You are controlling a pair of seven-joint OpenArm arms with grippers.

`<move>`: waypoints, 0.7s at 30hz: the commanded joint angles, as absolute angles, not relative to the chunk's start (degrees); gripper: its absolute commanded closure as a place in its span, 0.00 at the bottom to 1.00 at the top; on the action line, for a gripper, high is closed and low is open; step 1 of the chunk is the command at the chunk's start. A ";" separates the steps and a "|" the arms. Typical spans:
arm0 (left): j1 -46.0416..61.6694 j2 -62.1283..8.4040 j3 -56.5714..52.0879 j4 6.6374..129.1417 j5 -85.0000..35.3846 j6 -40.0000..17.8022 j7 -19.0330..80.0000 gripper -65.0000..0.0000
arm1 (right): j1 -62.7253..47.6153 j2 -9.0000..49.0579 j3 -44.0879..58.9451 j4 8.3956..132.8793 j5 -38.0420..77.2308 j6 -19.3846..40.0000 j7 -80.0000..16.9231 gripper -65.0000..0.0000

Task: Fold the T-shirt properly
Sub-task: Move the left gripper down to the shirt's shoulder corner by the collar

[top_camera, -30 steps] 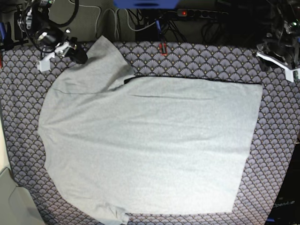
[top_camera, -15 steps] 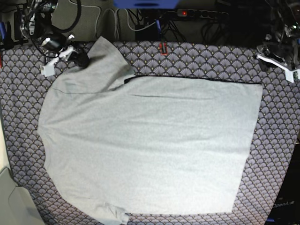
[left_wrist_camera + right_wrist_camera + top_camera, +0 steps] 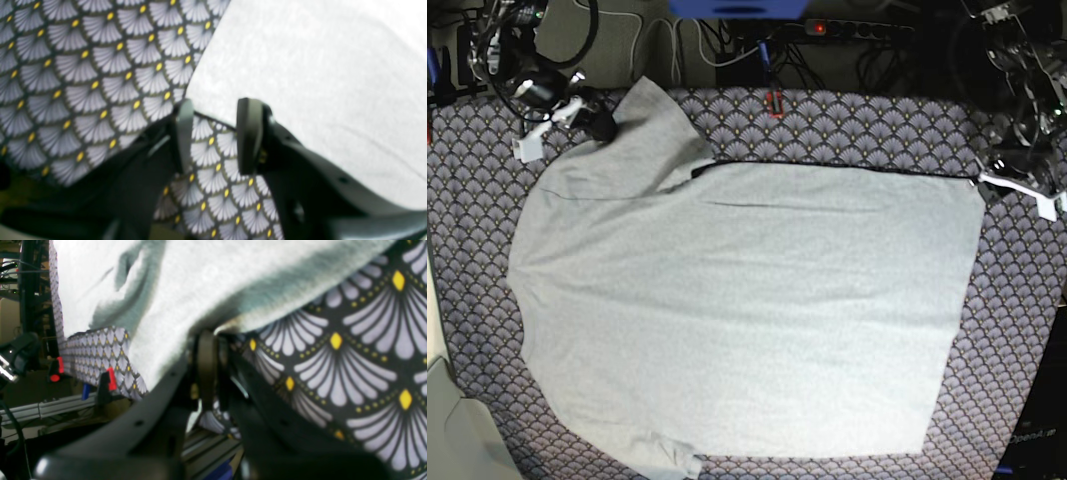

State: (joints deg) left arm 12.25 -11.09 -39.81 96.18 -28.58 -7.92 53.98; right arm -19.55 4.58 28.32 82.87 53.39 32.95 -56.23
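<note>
1. Two claws are at work, and the right claw [image 3: 208, 373] is pressed closed on the edge of the large light grey cotton T-shirt [image 3: 747, 310], pinching the sleeve fabric at the shirt's far corner on the sleeve side.
2. The left claw [image 3: 215, 136] has its jaws parted and empty; they stand over the T-shirt's far hem corner, with its grey edge showing between them.
3. The T-shirt lies spread flat and plain side up across the middle of the desk, on the purple fan-patterned tablecloth [image 3: 877, 130]. One sleeve points to the far side of the T-shirt, the other to its near side.
4. Beyond the T-shirt's far edge a black power strip [image 3: 857, 28] with a red light sits among cables.
5. The step in hand looks like taking hold of the T-shirt's far edge at both ends for a first fold.
6. Next, the left claw probably needs to reach onto the hem corner and close; then both should lift together and carry the far edge toward the T-shirt's near edge, evenly, so the fabric does not skew.
</note>
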 commanded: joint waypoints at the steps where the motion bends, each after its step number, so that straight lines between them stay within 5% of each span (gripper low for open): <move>1: 11.21 -11.91 -40.22 96.22 -28.97 -8.04 53.05 0.66 | -20.35 4.88 28.44 82.51 50.95 30.81 -58.24 1.00; 21: 7.34 -8.75 -43.91 84.97 -28.35 -7.52 46.02 0.66 | -20.00 6.37 28.44 82.51 50.95 30.81 -58.24 1.00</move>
